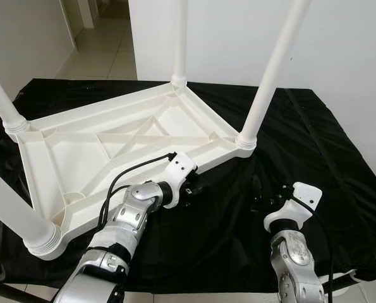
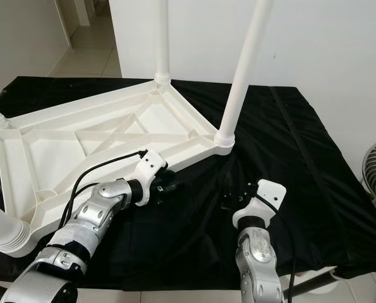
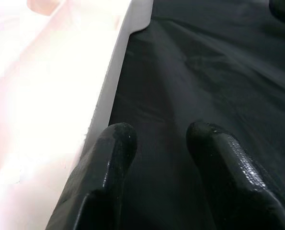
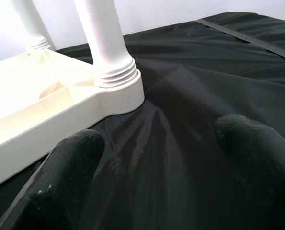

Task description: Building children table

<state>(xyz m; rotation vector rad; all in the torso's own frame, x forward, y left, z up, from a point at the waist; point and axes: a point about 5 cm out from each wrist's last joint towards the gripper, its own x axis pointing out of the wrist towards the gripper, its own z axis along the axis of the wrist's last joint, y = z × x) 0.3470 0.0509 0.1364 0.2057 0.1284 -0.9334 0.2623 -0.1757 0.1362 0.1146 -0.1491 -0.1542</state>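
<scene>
Silver jointed arms, white wrist housings, black cables, each pincer (image 1: 197, 188) black-fingered.

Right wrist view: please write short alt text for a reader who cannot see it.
The open right gripper hovers above a black cloth, its two black fingers apart and empty. Ahead lies the upside-down white table, one leg screwed into its near corner.

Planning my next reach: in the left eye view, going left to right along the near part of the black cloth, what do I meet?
Near-left table leg → left gripper at the tabletop's edge → right gripper over the black cloth.
</scene>
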